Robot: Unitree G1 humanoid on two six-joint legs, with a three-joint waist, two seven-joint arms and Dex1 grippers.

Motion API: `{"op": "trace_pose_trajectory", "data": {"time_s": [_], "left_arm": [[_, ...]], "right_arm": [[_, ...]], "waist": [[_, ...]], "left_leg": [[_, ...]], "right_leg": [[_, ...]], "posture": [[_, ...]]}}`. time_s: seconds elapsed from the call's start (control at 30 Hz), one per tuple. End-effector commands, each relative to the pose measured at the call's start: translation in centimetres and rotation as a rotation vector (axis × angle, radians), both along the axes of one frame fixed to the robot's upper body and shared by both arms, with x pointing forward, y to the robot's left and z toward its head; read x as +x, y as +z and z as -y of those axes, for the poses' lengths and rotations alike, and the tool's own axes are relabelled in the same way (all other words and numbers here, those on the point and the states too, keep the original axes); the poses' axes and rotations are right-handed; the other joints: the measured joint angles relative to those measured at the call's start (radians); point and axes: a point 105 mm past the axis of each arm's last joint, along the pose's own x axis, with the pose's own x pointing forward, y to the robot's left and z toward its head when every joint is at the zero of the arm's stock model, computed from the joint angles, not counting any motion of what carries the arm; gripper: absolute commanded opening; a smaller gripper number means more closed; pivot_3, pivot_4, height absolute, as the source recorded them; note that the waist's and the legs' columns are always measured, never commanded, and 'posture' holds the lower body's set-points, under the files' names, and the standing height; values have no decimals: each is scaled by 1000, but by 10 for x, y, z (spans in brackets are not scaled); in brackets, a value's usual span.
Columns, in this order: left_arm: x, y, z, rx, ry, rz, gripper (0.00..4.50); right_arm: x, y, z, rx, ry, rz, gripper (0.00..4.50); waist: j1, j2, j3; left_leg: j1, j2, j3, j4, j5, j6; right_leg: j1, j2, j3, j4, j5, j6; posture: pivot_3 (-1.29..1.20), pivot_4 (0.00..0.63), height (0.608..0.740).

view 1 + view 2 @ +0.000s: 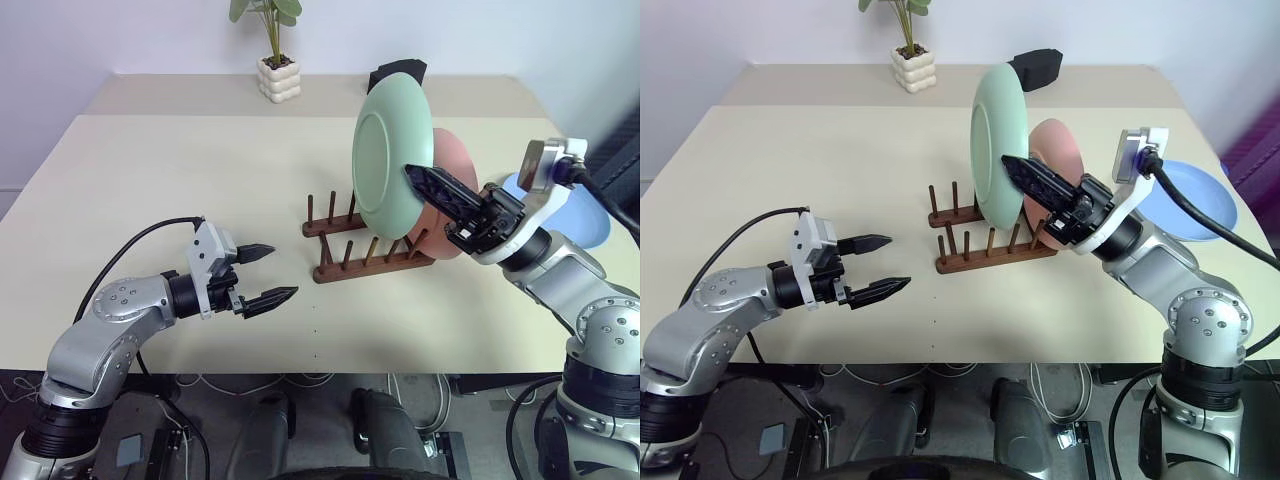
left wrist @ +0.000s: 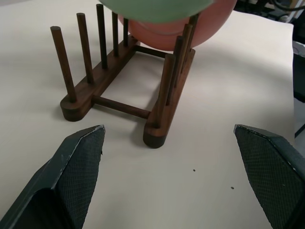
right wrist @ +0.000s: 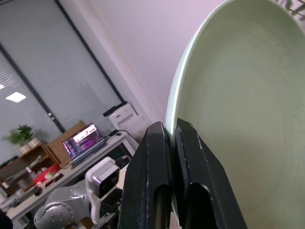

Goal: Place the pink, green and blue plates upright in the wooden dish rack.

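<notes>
Left eye view: right gripper [image 1: 432, 184] clenched on rim of green plate [image 1: 390, 155], plate held upright over the wooden dish rack [image 1: 365, 245], lower edge hanging just above the pegs, not yet seated. Pink plate [image 1: 447, 205] already upright in rack's far-right slot, directly behind the green one. Blue plate [image 1: 585, 215] lay flat on table [image 1: 180, 180], well right of rack, untouched. Left gripper [image 1: 262, 279] released, jaws wide, empty, hovering low over table left of rack and pointing at it.

Step in hand, by judgement: 2nd plate of three going in. Next move prob. calls for lowering green plate straight down between peg pairs next to pink, keeping it vertical so rim doesn't knock pink or catch on peg tops, then letting go only once it rests on both rails. Left gripper looked placed to steady rack if it slid.

Hard to make out: which slot lay under green plate, since plate hid rack's right half in both eye views; pink plate's contact w/ rails covered too. Left wrist view cut both plates off at top. Blue plate partly behind right arm.
</notes>
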Motion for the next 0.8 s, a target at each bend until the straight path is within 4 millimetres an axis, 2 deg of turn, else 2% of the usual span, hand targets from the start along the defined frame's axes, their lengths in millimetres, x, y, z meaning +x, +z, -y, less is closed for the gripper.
{"op": "trace_pose_trajectory", "data": {"time_s": [0.03,0.5,0.8], "left_arm": [[-2,9,5,-2,-24,51,4445],[-2,6,1,7,-16,46,4445],[0,4,-8,31,0,39,4445]], "right_arm": [[-3,4,0,38,8,12,0],[1,2,3,52,-9,-1,0],[2,5,4,58,-28,25,0]], "waist": [[0,0,0],[0,0,0],[0,0,0]], "left_leg": [[0,0,0,0,0,0],[0,0,0,0,0,0],[0,0,0,0,0,0]], "right_leg": [[0,0,0,0,0,0],[0,0,0,0,0,0],[0,0,0,0,0,0]], "posture": [[0,150,739],[0,150,739],[0,150,739]]}}
